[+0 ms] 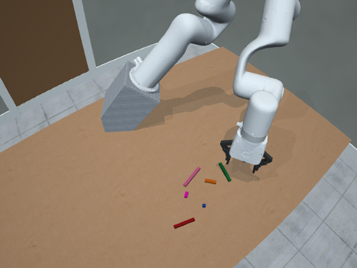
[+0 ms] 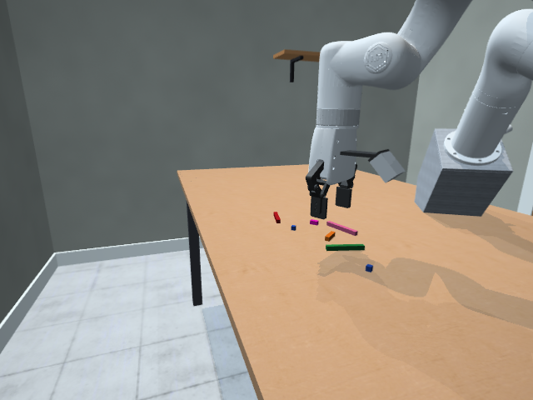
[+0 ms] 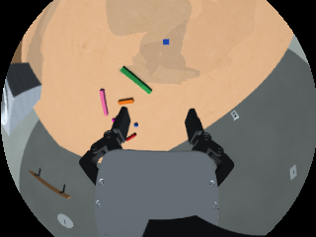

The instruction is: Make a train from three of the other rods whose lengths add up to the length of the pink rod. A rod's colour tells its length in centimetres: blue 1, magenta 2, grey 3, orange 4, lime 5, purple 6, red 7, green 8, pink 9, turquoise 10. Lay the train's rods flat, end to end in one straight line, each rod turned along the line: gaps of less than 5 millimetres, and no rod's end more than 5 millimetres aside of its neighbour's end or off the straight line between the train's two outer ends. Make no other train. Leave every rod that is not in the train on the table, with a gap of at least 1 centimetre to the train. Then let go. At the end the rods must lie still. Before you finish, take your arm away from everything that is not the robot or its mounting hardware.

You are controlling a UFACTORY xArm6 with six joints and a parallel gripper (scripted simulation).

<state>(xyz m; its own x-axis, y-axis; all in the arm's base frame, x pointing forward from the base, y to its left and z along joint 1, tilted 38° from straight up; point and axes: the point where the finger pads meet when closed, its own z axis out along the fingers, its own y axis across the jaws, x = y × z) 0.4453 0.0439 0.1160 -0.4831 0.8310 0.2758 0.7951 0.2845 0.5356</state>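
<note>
The pincer [image 1: 240, 167] [image 2: 331, 211] [image 3: 158, 114] hangs above the table [image 1: 105, 187] [image 2: 430, 344] [image 3: 74, 54], spread fully wide and gripping nothing. From above, one blue rod [image 1: 244, 161] [image 2: 369, 267] [image 3: 166, 41] peeks from under its body. Just beside it lies the green rod [image 1: 225, 171] [image 2: 345, 247] [image 3: 136, 80], then the orange rod [image 1: 210, 181] [image 2: 329, 236] [image 3: 125, 101]. Farther out are the pink rod [image 1: 191, 176] [image 2: 341, 227] [image 3: 104, 102], the magenta rod [image 1: 186, 194] [image 2: 314, 222] [image 3: 114, 119] and another blue rod [image 1: 203, 205] [image 2: 293, 227] [image 3: 135, 124]; the red rod [image 1: 184, 223] [image 2: 276, 217] [image 3: 130, 137] is farthest. All seven lie apart.
</note>
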